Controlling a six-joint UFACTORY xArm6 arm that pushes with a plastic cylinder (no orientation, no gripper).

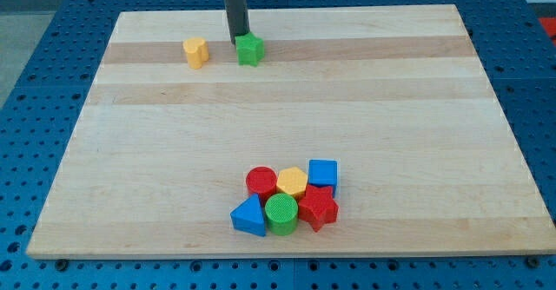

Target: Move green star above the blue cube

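In the camera view my tip (237, 37) touches the upper left edge of the green star-shaped block (250, 49) near the wooden board's (391, 108) top, holding nothing, well apart from the blue cube (322, 173) in the cluster near the view's bottom.

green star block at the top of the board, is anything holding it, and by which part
Nothing holds it. My tip is a bare rod end with no pincer; it sits at the upper left edge of the green star-shaped block, apparently touching, placed only to push.
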